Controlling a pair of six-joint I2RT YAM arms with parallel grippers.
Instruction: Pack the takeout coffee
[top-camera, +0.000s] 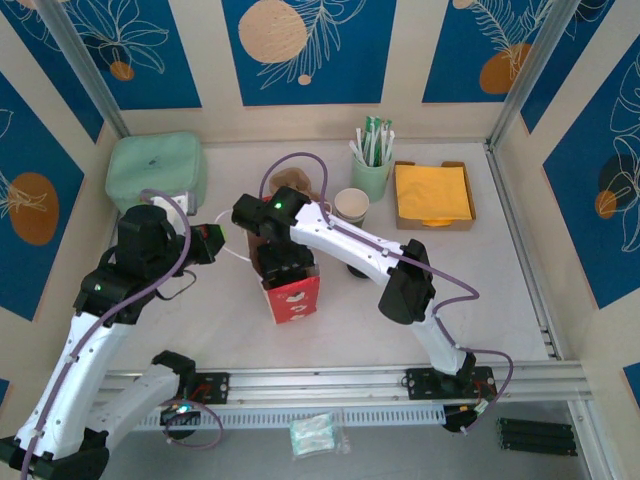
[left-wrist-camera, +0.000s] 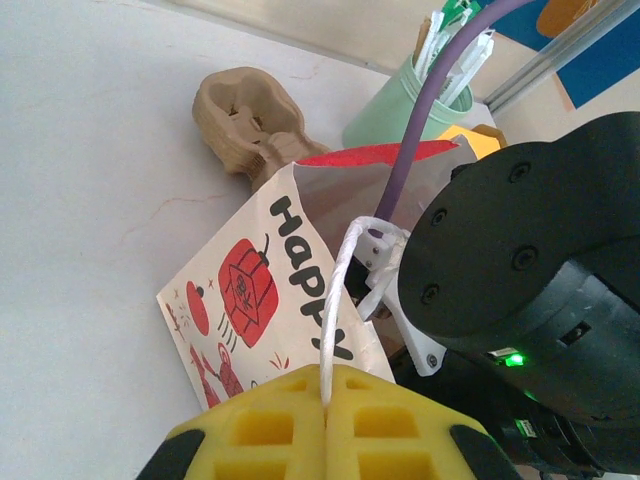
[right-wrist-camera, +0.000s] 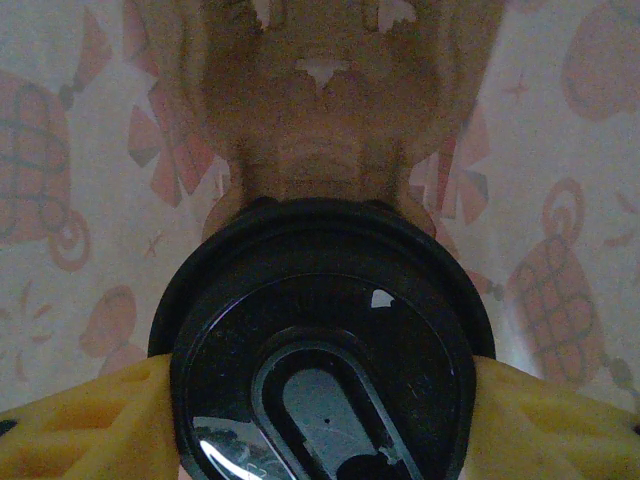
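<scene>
The takeout coffee (right-wrist-camera: 320, 350) shows its round black lid from above, inside the paper bag (top-camera: 292, 297). My right gripper (right-wrist-camera: 320, 400) is shut on it, with a yellow finger (right-wrist-camera: 90, 420) against each side of the lid. In the top view the right gripper (top-camera: 283, 264) reaches down into the bag's open mouth. The bag (left-wrist-camera: 260, 290) is white with red prints and stands upright. My left gripper (left-wrist-camera: 326, 400) is shut on the bag's white string handle (left-wrist-camera: 340, 290) and holds it up at the bag's left side. The cup's sides are hidden under the lid.
A brown cardboard cup carrier (left-wrist-camera: 250, 120) lies behind the bag. At the back stand a mint box (top-camera: 155, 170), a lidless cup (top-camera: 351, 205), a green holder with sachets (top-camera: 372, 165) and a tray of orange napkins (top-camera: 433, 195). The right arm's black wrist (left-wrist-camera: 530, 270) hangs close to my left gripper.
</scene>
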